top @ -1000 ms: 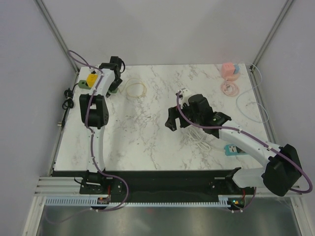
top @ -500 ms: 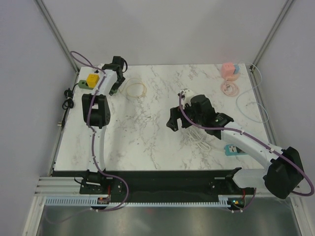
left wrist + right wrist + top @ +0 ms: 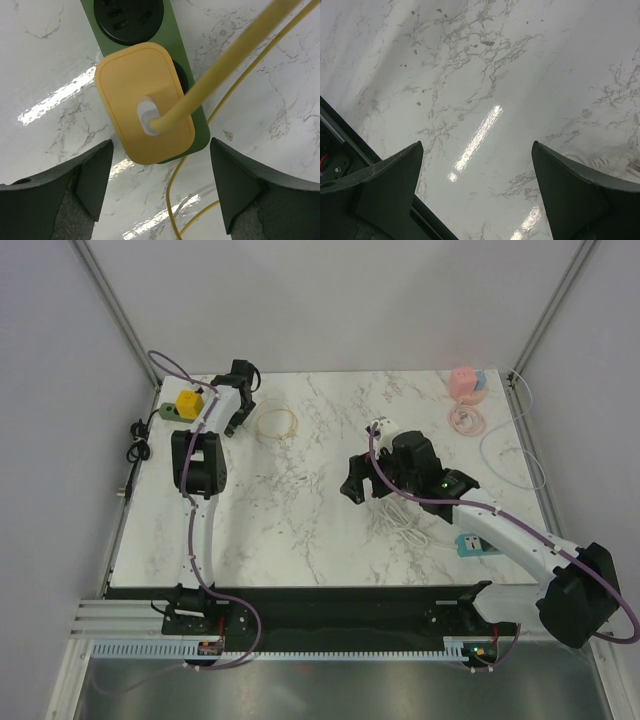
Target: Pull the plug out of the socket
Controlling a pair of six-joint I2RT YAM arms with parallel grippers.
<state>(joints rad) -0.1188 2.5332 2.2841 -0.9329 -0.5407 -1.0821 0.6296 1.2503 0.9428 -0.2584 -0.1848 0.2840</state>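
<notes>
Looking down on a white marble table (image 3: 300,530) with two robot arms bolted at its near edge. Nearest, on the right, a teal power strip (image 3: 476,543) lies just beside the right arm's forearm. A little farther in, the right gripper (image 3: 477,165) hangs over bare marble with its jaws spread wide and nothing between them. It appears parked out of the way. A loose heap of white cable (image 3: 400,518) lies under that arm.

Farther back, the left arm reaches to the far left corner. The left gripper (image 3: 161,150) hovers over the yellow plug (image 3: 145,102) with its jaws parted, one finger on each side and neither touching it. The plug is seated in a green power strip (image 3: 168,412), covering one outlet, and a black outlet beside it is free. This straddling pose looks like a line-up for closing on the plug's sides and drawing it out, a step not yet done. A yellow cable (image 3: 235,52) rises from the plug's middle and leans toward one finger's side, so it could foul the pinch. Its slack lies coiled on the marble nearby.

At the far right corner sit a pink socket cube (image 3: 465,382) and a coiled pink cable (image 3: 465,421), well apart from the work.
</notes>
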